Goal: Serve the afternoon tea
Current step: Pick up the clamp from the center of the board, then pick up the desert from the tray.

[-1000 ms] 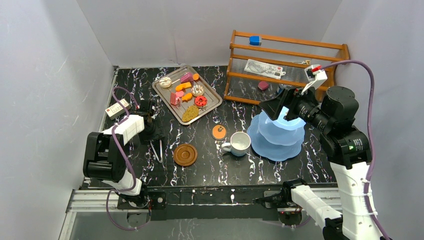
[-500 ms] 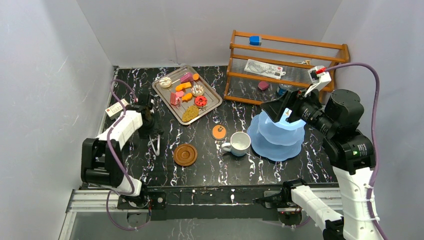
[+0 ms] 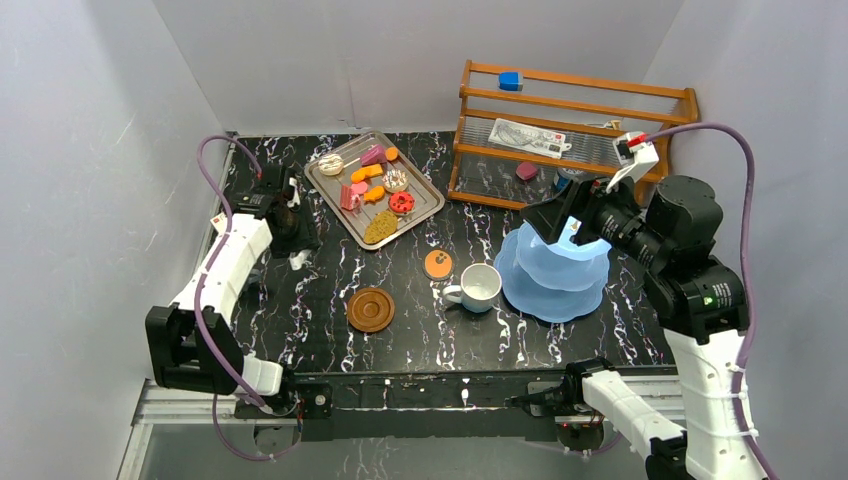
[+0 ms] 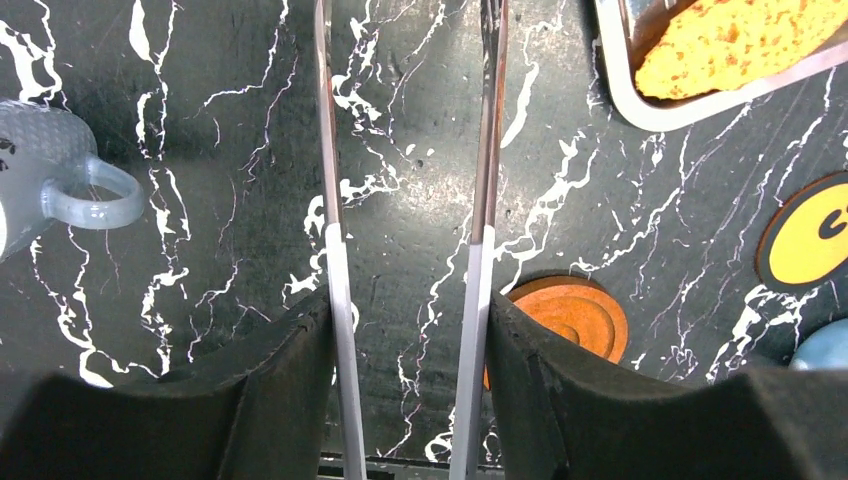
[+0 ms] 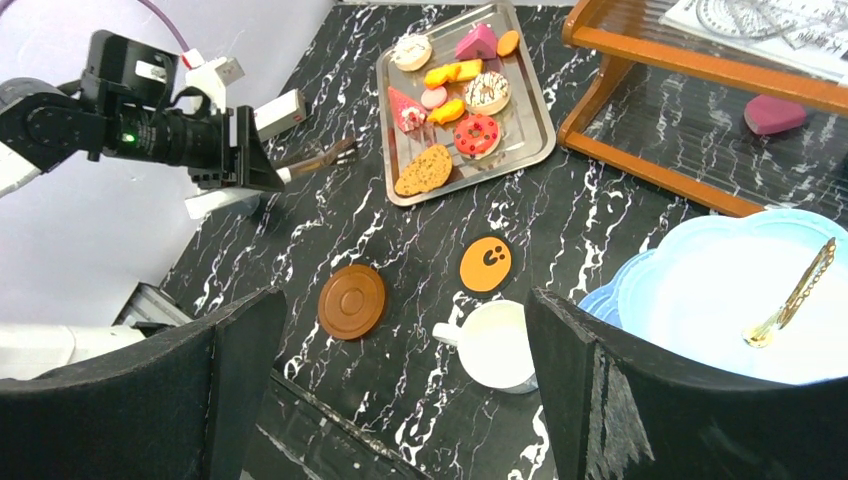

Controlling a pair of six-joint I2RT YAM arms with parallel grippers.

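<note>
**Gripping the tongs, with the pastries waiting on the tray**

My left gripper [image 4: 407, 305] is clamped on the metal tongs [image 4: 487, 150]. Each thin steel arm lies flat against a black pad, and the blades reach out over the black, white-veined worktop [image 3: 300, 320] near its left edge. My right gripper [image 5: 402, 320] hangs with its fingers spread wide and nothing between them, above the top tier of the light-blue stand [image 3: 555, 275], which sits toward the worktop's right edge.

The pastries lie packed together on the silver tray [image 3: 428, 203], toward the far edge and left of centre. I judge them to be light, stiff little toys. The cookie [image 5: 424, 170] has a porous, spongy-looking face, so I expect it to bite well against steel. I would pinch it across its flat faces, close to the rim. The red donut [image 5: 476, 133] looks glazed and glossy and may slide, so I would put one blade through the hole and take one side of the ring. The pink wedge cake [image 5: 404, 105] has flat sides that suit a squeeze.

The stand's scalloped tiers look like smooth, rigid plastic. The white mug [image 3: 480, 287] is glossy with a loop handle and sits just beside the stand's left side. The brown saucer [image 3: 370, 310], round and ringed with grooves, lies apart from it toward the near edge.
</note>
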